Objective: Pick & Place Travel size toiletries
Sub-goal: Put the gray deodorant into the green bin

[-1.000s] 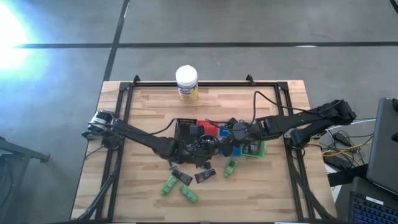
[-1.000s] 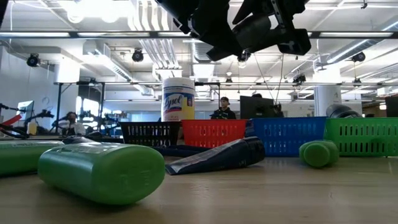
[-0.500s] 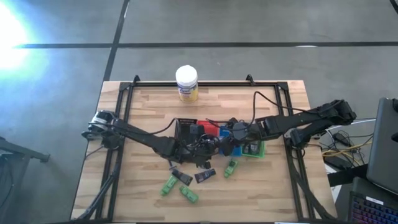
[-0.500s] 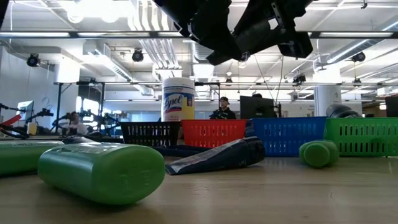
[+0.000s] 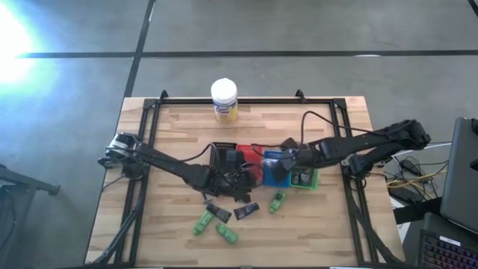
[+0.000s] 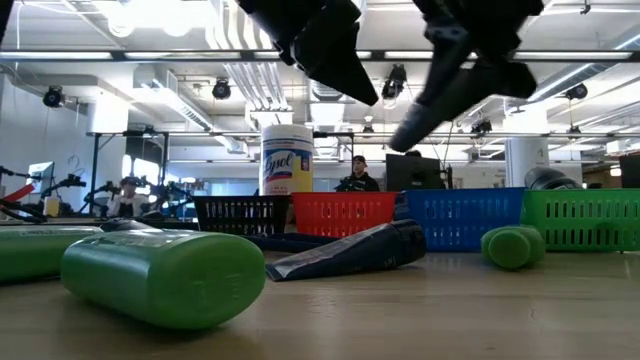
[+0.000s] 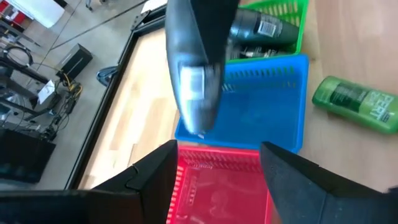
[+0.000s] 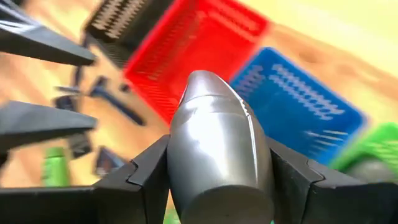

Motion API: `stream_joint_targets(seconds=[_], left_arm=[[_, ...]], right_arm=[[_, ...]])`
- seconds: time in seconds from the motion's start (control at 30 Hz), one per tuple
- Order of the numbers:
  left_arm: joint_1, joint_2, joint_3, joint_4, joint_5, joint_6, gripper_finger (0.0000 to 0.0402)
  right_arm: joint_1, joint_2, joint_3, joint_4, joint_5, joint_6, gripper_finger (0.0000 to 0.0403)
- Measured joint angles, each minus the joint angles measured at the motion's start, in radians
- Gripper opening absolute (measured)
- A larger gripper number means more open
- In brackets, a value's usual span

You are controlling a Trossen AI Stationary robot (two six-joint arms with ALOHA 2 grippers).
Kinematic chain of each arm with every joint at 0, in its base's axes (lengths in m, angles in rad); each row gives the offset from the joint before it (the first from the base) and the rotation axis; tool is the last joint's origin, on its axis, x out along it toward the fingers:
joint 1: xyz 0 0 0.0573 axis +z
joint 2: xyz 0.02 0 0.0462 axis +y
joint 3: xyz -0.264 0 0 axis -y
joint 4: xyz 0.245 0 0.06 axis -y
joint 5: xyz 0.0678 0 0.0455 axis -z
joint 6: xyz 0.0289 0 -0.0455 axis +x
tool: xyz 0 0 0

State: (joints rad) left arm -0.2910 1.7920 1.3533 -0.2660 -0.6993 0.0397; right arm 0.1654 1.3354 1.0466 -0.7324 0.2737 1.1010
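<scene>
My right gripper (image 5: 279, 170) is shut on a grey mini bottle (image 8: 214, 143) above the blue tray (image 5: 270, 158). In the low view the bottle (image 6: 425, 115) slants down out of the gripper. My left gripper (image 5: 244, 178) hovers open over the red tray (image 7: 217, 186), close beside the bottle (image 7: 193, 81), touching nothing. Green tubes (image 5: 203, 222) (image 5: 226, 232) (image 5: 277, 202) and dark navy packets (image 5: 216, 211) (image 5: 246, 211) lie flat on the table near its near edge. Dark bottles (image 7: 258, 28) lie in the green tray (image 5: 306, 180). My right gripper pinches the grey mini bottle's body (image 8: 186, 162) between its two fingers (image 8: 140, 180), one on each side. The bottle lies along the fingers and its free end (image 8: 208, 84) sticks out beyond them. It is lifted clear, tilted, free end lowest.
Black (image 5: 221, 152), red, blue and green trays stand in a row across the table's middle. A white-capped yellow jar (image 5: 224, 100) stands at the far edge. A black frame (image 5: 153, 112) runs round the table. A green tube (image 6: 165, 275) lies close to the low camera.
My right gripper has drawn away from my left gripper toward the table's right, from the red tray's edge to over the blue tray, carrying the grey bottle. The bottle now shows slanting free below it. My left gripper has stayed over the red tray.
</scene>
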Motion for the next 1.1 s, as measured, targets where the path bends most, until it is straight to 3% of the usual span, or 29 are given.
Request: stream_joint_targets(seconds=[0.2, 0.33, 0.53, 0.7, 0.9, 1.1], left_arm=[[0.000, -0.007, 0.000, -0.111, 0.010, -0.083, 0.0233], [0.004, -0.008, 0.000, -0.171, 0.043, -0.130, 0.0234], [0.030, -0.012, 0.000, -0.244, 0.141, -0.184, 0.0230], [0.035, -0.041, -0.018, -0.297, 0.136, -0.173, 0.0224], [0.037, -0.133, -0.125, -0.280, 0.132, -0.172, 0.0222], [0.044, -0.259, -0.259, -0.250, 0.131, -0.179, 0.0222]], right_arm=[[0.062, -0.070, 0.007, -0.315, 0.165, 0.143, 0.0192], [0.130, -0.068, 0.007, -0.458, 0.199, 0.260, 0.0192], [0.197, 0.035, 0.007, -0.502, 0.212, 0.373, 0.0192], [0.232, 0.162, 0.042, -0.552, 0.236, 0.462, 0.0192], [0.236, 0.291, 0.080, -0.585, 0.246, 0.527, 0.0193], [0.236, 0.373, 0.099, -0.598, 0.192, 0.591, 0.0220]])
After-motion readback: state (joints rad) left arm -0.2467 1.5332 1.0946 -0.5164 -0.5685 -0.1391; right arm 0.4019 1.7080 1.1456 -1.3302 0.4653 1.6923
